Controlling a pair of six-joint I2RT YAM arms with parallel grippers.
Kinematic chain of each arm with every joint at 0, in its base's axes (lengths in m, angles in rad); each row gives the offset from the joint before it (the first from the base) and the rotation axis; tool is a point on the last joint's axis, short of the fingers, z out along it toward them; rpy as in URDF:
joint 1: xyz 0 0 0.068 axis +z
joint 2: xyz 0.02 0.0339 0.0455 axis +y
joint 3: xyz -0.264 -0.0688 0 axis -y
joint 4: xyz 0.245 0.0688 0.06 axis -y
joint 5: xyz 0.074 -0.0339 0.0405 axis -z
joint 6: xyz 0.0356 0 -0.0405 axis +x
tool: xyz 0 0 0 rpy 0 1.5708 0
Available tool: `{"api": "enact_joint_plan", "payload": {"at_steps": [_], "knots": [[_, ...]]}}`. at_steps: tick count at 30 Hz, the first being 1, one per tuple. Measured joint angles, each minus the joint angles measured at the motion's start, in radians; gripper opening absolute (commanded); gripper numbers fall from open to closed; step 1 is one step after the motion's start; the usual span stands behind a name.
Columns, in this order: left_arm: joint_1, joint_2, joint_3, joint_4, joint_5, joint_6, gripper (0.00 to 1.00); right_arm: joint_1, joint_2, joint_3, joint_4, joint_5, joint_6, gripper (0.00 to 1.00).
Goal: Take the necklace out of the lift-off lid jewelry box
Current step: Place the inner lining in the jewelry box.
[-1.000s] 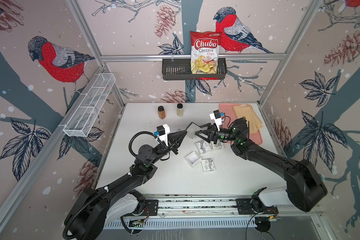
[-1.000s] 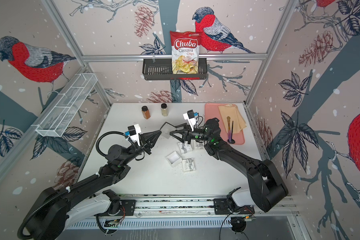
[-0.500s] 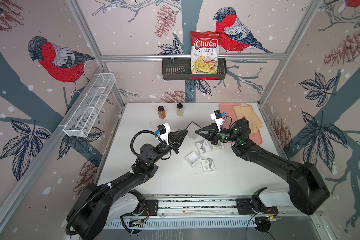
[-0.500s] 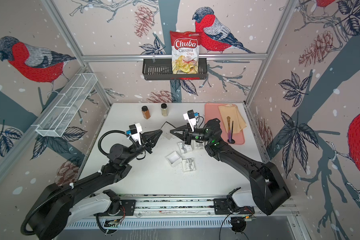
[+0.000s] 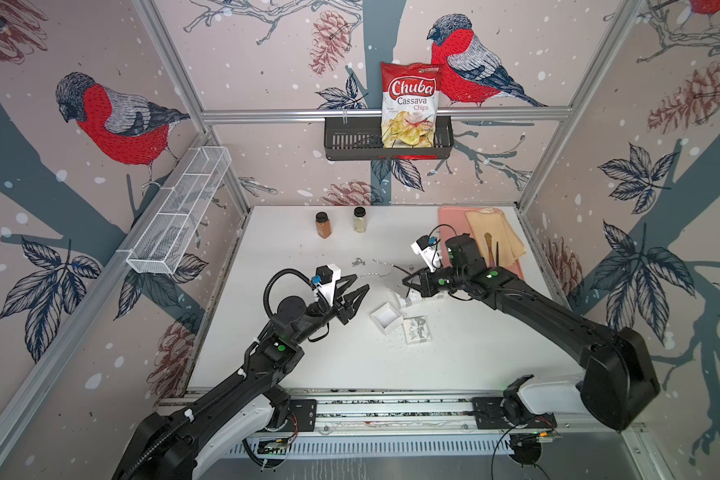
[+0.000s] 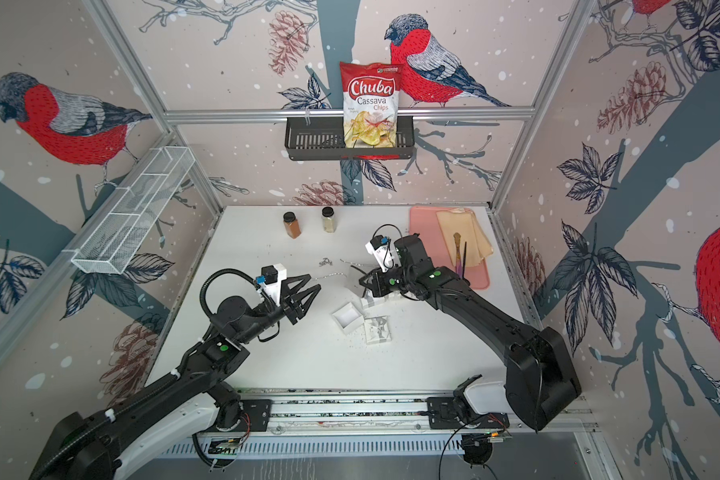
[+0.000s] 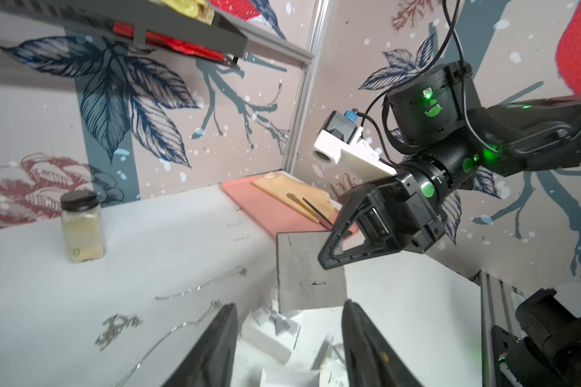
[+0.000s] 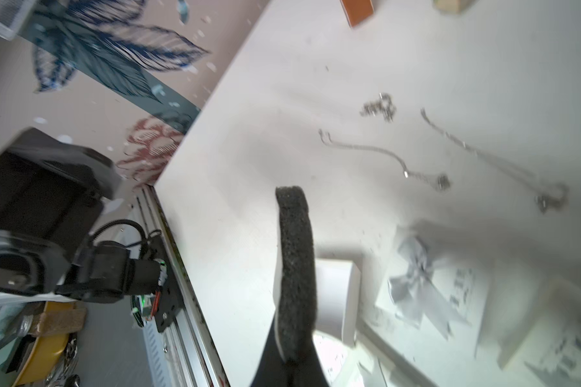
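Three silver necklace chains (image 5: 371,274) (image 8: 383,157) lie loose on the white table, beyond the boxes. The white jewelry box (image 5: 393,328) (image 6: 356,326) stands open mid-table, its printed ribbon lid (image 5: 416,329) (image 8: 430,288) beside it. A flat grey foam insert (image 7: 309,271) (image 8: 294,234) hangs above the boxes, with my right gripper (image 5: 405,282) (image 7: 326,261) shut on it. To its left, my left gripper (image 5: 361,281) (image 7: 289,305) is open and holds nothing.
Two spice jars (image 5: 323,224) (image 5: 359,219) stand at the back. A pink board (image 5: 452,220) with a cloth and utensils lies back right. Another small white box (image 5: 408,300) sits under the right gripper. A wire basket (image 5: 179,208) hangs on the left wall.
The grey insert passed from my left gripper to my right. The right jaws shut on it, then the left jaws opened and moved down.
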State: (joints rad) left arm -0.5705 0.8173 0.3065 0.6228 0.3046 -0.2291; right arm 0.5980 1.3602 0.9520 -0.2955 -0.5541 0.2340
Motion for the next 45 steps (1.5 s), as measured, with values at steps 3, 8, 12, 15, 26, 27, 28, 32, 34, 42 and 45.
{"api": "enact_joint_plan", "payload": {"at_steps": [3, 8, 12, 15, 26, 27, 28, 32, 34, 42, 45], "knots": [[0.001, -0.035, -0.025, -0.018, -0.03, 0.0, 0.55, 0.011, 0.012, -0.04, -0.082, 0.041, -0.001, 0.02], [0.006, -0.046, -0.028, -0.036, -0.069, 0.019, 0.55, 0.047, 0.091, -0.054, -0.14, 0.081, 0.002, 0.01], [0.006, -0.048, -0.021, -0.048, -0.069, 0.027, 0.55, 0.097, 0.159, -0.028, -0.154, 0.086, 0.006, 0.0], [0.007, -0.061, -0.021, -0.059, -0.071, 0.043, 0.55, 0.132, 0.201, 0.004, -0.158, 0.085, 0.009, 0.0], [0.011, -0.129, -0.056, -0.104, -0.126, 0.07, 0.55, 0.16, 0.277, 0.212, -0.258, 0.058, -0.004, 0.01], [0.011, -0.129, -0.062, -0.108, -0.13, 0.07, 0.54, 0.165, 0.296, 0.237, -0.269, 0.051, -0.013, 0.01], [0.011, -0.13, -0.07, -0.113, -0.137, 0.068, 0.52, 0.171, 0.319, 0.264, -0.283, 0.046, -0.026, 0.01], [0.013, -0.132, -0.105, -0.128, -0.157, 0.035, 0.43, 0.196, 0.411, 0.342, -0.33, 0.029, -0.06, 0.0], [0.013, -0.137, -0.127, -0.148, -0.159, 0.013, 0.43, 0.206, 0.446, 0.362, -0.36, 0.025, -0.078, 0.0], [0.013, -0.203, -0.175, -0.264, -0.153, -0.007, 0.29, 0.216, 0.505, 0.393, -0.415, 0.015, -0.126, 0.01], [0.013, -0.203, -0.213, -0.292, -0.152, -0.03, 0.26, 0.216, 0.515, 0.393, -0.415, 0.011, -0.126, 0.01]]}}
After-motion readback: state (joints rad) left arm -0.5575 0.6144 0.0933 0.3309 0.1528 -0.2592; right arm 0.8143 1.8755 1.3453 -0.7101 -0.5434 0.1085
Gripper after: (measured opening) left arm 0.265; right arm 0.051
